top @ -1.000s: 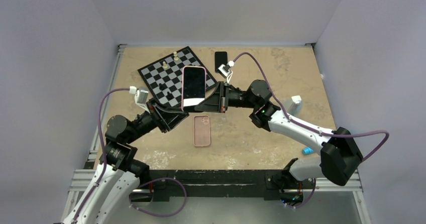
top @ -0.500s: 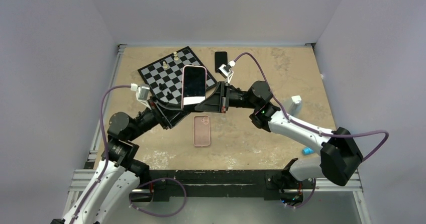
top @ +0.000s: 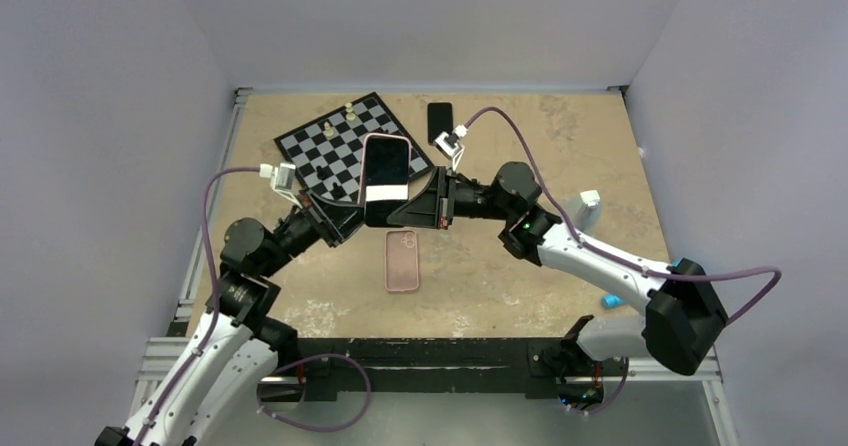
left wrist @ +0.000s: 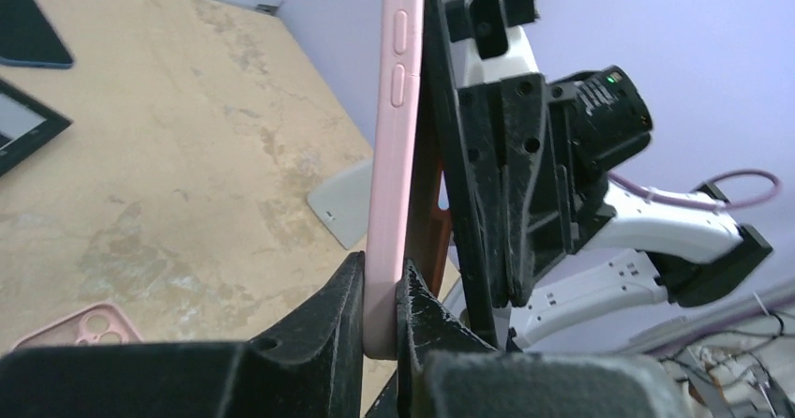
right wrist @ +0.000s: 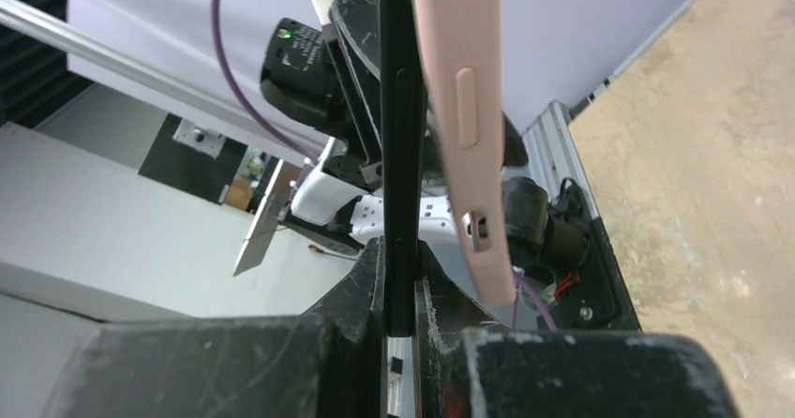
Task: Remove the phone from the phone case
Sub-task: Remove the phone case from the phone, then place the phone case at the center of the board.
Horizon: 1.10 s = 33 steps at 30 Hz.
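Since earlier, case (right wrist: 464, 109) parted from phone (right wrist: 396, 156).

Phone case (left wrist: 389, 156) pink; phone (right wrist: 397, 156) blk; chessboard (top: 335, 146) — blk/grey checks.

The phone case (left wrist: 389, 156) is smooth, matt pink; the phone (right wrist: 397, 109) has a glossy black edge. The left gripper (left wrist: 380, 291) is grainy black plastic, the table (top: 560, 136) rough and mottled.

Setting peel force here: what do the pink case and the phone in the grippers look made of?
The pink case: matte pink with moulded buttons, angling off the phone at one end; probably silicone or soft plastic. Phone: thin, dark, straight edge with slight sheen; likely metal or glass.
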Each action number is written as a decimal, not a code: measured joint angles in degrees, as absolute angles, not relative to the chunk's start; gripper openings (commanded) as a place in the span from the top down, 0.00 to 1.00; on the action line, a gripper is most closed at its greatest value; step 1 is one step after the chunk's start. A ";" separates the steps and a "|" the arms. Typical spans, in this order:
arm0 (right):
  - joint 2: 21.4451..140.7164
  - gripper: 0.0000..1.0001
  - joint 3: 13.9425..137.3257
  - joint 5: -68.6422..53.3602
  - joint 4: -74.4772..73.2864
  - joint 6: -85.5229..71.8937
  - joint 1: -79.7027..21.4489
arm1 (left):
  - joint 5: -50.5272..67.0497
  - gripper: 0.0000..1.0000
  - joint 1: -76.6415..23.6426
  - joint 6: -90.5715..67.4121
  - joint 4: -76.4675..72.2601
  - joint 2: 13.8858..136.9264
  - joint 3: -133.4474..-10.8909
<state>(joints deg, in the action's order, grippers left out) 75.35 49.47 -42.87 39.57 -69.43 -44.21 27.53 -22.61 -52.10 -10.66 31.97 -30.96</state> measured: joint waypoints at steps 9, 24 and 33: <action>65.52 1.00 49.43 -38.37 18.17 -56.49 -44.99 | 9.41 1.00 -22.17 -51.44 6.11 29.58 -32.32; 59.75 1.00 52.40 -30.55 2.59 -44.69 -38.94 | 1.89 1.00 -34.57 -60.71 3.44 32.05 -9.98; 61.91 1.00 51.77 -30.76 2.74 -44.75 -38.94 | -0.27 1.00 -37.17 -66.70 -7.22 42.63 -6.57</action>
